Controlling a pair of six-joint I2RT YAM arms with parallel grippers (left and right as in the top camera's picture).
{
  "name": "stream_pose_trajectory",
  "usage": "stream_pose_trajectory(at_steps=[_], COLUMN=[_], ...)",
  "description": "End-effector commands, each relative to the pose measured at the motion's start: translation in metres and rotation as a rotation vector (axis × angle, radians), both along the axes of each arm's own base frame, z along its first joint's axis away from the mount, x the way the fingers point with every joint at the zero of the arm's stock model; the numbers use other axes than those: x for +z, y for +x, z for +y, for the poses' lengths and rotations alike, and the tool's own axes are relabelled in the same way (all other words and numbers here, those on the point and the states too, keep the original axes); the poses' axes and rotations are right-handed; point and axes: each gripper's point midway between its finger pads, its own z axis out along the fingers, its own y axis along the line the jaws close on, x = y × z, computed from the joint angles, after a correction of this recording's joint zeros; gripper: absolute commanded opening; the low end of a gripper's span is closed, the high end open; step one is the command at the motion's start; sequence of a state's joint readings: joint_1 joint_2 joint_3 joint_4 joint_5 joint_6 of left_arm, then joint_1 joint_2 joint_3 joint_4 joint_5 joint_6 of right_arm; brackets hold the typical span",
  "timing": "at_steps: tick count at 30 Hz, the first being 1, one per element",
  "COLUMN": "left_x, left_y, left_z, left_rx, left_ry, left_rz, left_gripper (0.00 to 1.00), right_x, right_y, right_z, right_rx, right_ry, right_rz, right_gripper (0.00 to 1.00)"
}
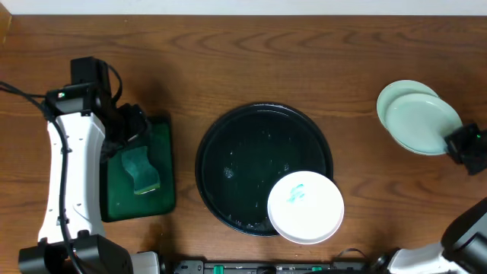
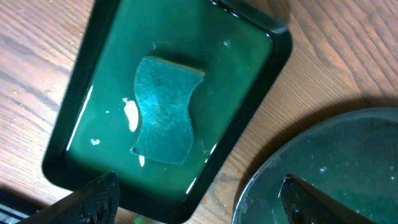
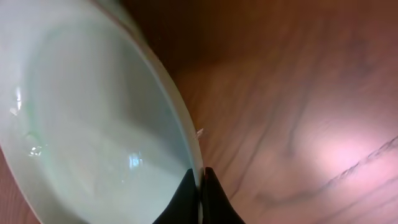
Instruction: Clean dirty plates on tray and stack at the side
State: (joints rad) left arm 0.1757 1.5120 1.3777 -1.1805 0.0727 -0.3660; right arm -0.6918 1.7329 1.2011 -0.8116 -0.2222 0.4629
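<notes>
the tray is black, one plate white with a seemingly teal smear, two plates mint.

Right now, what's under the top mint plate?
A second mint plate, shifted up-left; only its upper-left crescent shows. The top plate covers the rest, hiding any smears.

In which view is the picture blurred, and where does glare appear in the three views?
Overhead: sharp, evenly lit, small glints on the black tray. Left wrist: sponge in focus, white glare spots on the glossy green tray. Right wrist: the mint plate is too close and blurred; a bright glare patch lies on the table.
</notes>
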Motion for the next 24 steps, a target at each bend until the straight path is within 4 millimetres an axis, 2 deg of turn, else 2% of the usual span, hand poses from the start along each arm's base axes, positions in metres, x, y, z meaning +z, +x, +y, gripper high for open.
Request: stream_pose_trajectory(at_steps=[1,7,12,16,18,20,24], left_x=[0.000,0.000,0.000,0.000,0.000,0.000,0.000], left_y=[0.000,0.000,0.001,0.001,0.001,0.001,0.000], left_z=[-0.005,-0.012,-0.013,-0.013,-0.013,-0.013,-0.013], left_rx=[-0.025,-0.047,-0.051,-0.051,-0.051,-0.051,-0.051], left_ry=[0.003,0.003,0.002,0.003,0.003,0.003,0.002], left_rz=[0.002,0.003,0.003,0.003,0.003,0.003,0.004], left_gripper=[0.83,0.83,0.83,0.83,0.83,0.83,0.83], right_x=[-0.013,-0.026,-0.020,-0.017,-0.018,-0.018,-0.020], right_y=[0.007,0.026,0.047,0.060,0.063,0.065,0.065], right_z=[0.004,0.003,0.006,0.015,0.021,0.026,0.028], right_rx=[0.014,0.034,0.063,0.104,0.121,0.134,0.137], right_ry=[0.081,0.068,0.029,0.012,0.003,-0.005,-0.027], right_rz=[-0.041,-0.070,-0.123,-0.144,-0.137,-0.129,-0.106], right_gripper=[0.01,0.01,0.01,0.01,0.07,0.26,0.27])
